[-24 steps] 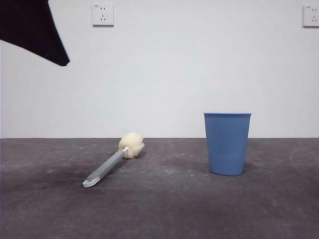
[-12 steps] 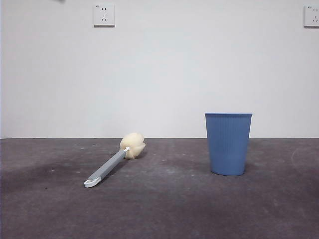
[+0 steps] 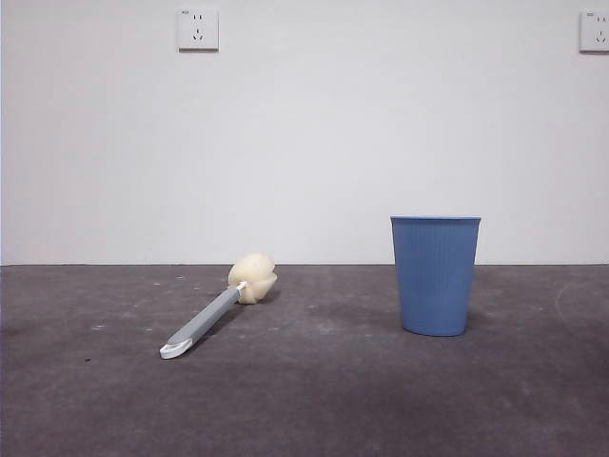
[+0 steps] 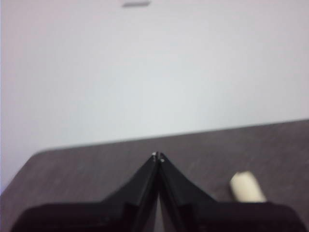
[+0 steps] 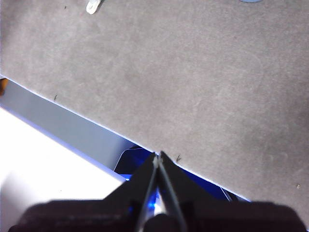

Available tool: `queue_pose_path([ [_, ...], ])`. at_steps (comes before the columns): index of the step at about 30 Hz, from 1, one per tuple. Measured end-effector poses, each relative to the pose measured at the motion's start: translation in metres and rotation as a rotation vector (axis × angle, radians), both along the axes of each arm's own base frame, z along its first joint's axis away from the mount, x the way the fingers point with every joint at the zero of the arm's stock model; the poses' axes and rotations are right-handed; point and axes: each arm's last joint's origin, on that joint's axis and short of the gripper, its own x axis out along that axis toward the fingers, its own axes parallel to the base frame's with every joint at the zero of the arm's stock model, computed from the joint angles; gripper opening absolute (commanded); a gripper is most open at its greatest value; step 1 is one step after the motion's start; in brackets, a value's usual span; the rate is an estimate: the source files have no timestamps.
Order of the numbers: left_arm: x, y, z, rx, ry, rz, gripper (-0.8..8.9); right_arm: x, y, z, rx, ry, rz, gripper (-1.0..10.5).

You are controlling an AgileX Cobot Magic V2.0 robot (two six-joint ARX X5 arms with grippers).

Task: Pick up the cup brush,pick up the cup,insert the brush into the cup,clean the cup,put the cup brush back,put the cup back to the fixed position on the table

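The cup brush (image 3: 214, 315) lies flat on the table (image 3: 314, 400) at left of centre, its cream sponge head (image 3: 253, 278) toward the wall and its white looped end (image 3: 174, 349) toward the camera. The blue ribbed cup (image 3: 435, 274) stands upright to the right of it. No gripper shows in the front view. My left gripper (image 4: 158, 156) is shut and empty, held above the table, with the sponge head (image 4: 246, 187) showing beyond it. My right gripper (image 5: 158, 155) is shut and empty over the table's edge; the brush's looped end (image 5: 94, 6) and the cup's base (image 5: 251, 1) show far off.
A white wall stands behind the table with two sockets, one high at the left (image 3: 198, 29) and one high at the right (image 3: 595, 30). In the right wrist view the table's edge (image 5: 82, 117) runs diagonally, with floor and blue parts below it.
A black arm that filled the front view's top left corner one second ago has lifted out of view. The brush and the cup have not moved.
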Motion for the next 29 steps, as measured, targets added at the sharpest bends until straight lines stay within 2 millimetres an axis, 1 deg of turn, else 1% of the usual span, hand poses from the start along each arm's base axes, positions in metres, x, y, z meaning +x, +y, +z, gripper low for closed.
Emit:
queue_pose_path([
  [4,-0.007,0.002,-0.049,0.000,0.028,0.024,-0.03,0.000,0.000,0.000,0.000,0.000,0.000,0.0],
  [5,-0.008,0.002,-0.058,0.000,0.033,0.025,-0.03,0.000,0.000,0.000,0.000,0.000,0.000,0.0],
  [8,-0.010,0.002,-0.079,0.000,0.040,0.028,-0.03,0.000,0.000,0.000,0.000,0.000,0.000,0.0],
  [11,-0.010,0.003,-0.094,-0.002,0.050,0.045,-0.03,0.000,0.000,0.000,0.000,0.000,0.000,0.0],
  [14,-0.010,0.003,-0.107,-0.010,0.071,0.051,-0.03,0.000,0.000,0.000,0.000,0.000,0.000,0.0],
  [18,-0.010,0.003,-0.119,-0.012,0.089,0.051,-0.03,0.000,0.000,0.000,0.000,0.000,0.000,0.0],
  [26,-0.011,0.003,-0.131,-0.021,0.207,0.051,-0.03,0.000,0.000,0.000,0.000,0.000,0.000,0.0],
  [29,-0.012,0.003,-0.131,-0.022,0.213,0.051,-0.03,0.000,0.000,0.000,0.000,0.000,0.000,0.0],
])
